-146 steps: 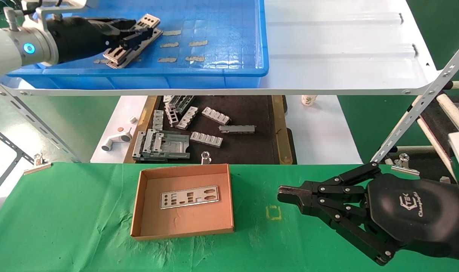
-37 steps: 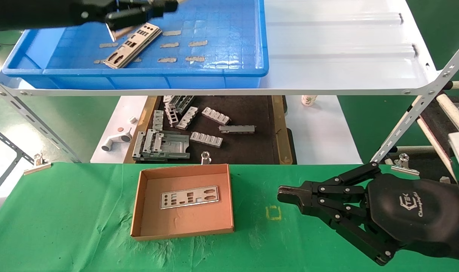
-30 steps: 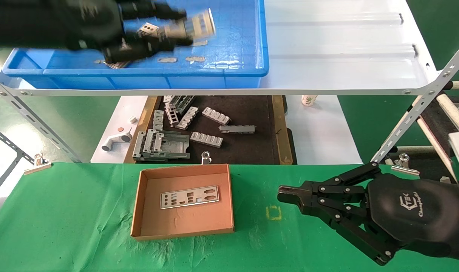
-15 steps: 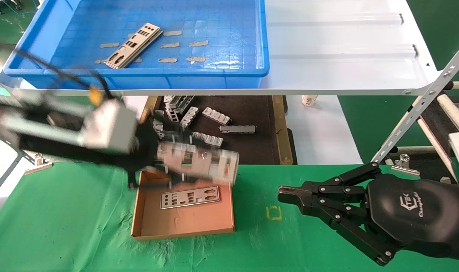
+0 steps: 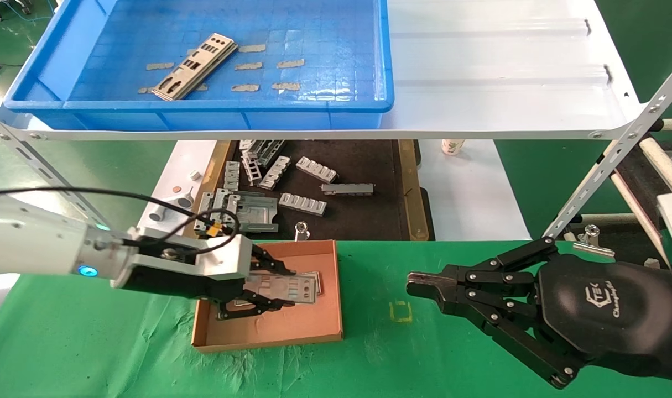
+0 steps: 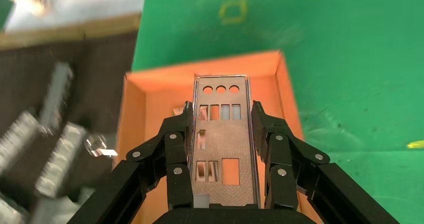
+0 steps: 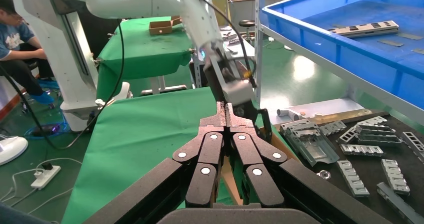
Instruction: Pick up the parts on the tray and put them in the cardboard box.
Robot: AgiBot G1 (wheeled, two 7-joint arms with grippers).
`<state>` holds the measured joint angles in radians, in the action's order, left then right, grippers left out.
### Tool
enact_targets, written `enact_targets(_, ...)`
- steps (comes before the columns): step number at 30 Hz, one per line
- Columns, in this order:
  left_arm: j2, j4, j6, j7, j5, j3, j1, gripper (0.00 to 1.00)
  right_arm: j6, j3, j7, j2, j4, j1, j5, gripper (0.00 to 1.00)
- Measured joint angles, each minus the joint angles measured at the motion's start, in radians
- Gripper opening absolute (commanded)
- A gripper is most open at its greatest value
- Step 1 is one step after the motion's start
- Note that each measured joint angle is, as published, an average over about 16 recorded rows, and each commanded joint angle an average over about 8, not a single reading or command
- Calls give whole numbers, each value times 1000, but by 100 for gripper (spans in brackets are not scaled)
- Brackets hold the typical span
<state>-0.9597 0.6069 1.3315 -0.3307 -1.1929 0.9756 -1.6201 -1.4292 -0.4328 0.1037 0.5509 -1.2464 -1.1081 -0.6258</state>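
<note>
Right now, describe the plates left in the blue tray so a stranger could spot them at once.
On the white upper shelf sits the blue tray. Toward its left half lies a small stack of thin silver plates, set on a slant. Its punched round and rectangular cut-outs set it apart from the small grey scraps scattered around it.

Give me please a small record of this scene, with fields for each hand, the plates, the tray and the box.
left hand: over the cardboard box, shut on a plate
held plate: gripped by its long edges, above the box floor
cardboard box: on the green cloth; another plate lies partly hidden under the held one
tray: on the white shelf, plates inside
right hand: parked over the green cloth, beside the box, shut and holding nothing
</note>
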Motion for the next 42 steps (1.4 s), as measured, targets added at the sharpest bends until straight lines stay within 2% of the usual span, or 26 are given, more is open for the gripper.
enact_targets(17,-89,-147,-129,-15,-31,12,45,0,0,0,0,0,0,0,0,0)
enact_targets(38,-173,-335,-142,-112,-10,-5,35,0,0,0,0,0,0,0,0,0)
enact_targets(40,-179,-351,-142,-121,-9,-6,33,15,0,0,0,0,0,0,0,0)
enact_targets(42,-185,-366,-139,-129,-8,-7,31,38,0,0,0,0,0,0,0,0)
